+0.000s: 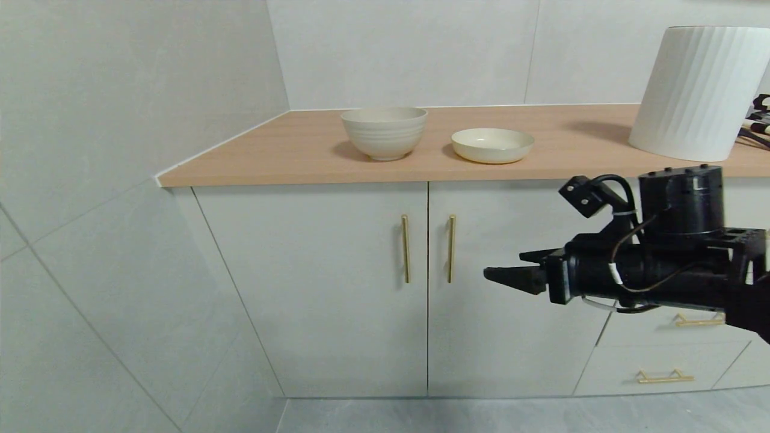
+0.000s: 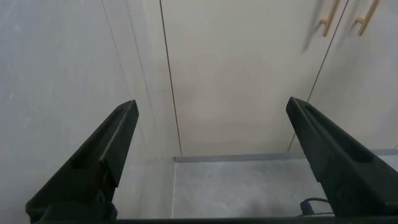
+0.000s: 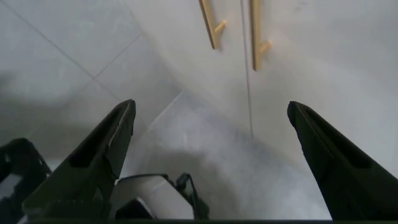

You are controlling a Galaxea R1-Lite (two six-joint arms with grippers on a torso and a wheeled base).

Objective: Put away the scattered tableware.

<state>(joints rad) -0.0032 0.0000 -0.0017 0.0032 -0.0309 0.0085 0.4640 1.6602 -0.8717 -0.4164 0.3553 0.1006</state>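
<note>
- Below the countertop: cabinet (image 1: 313, 288), both doors shut.
- Wood-toned countertop (image 1: 271, 150), running out from the wall corner.
- At the countertop's far right: white ribbed cylinder (image 1: 698, 90), upright.
- Right arm (image 1: 662, 270), stretched out level in front of the right-hand door, below the counter edge, pointing toward the door handles.
- Right gripper (image 1: 508, 275), fingers spread wide apart, nothing between them.
- Left gripper (image 2: 211, 106), aimed low at the foot of the left-hand door and the floor, fingers likewise wide apart, empty.
- Deep bowl (image 1: 384, 132), upright on the countertop above the left-hand door.
- Shallow dish (image 1: 492, 145), on the countertop near the bowl, on its right, not touching it.
- Two brass handles (image 1: 406, 248), vertical, side by side at the centre seam.
</note>
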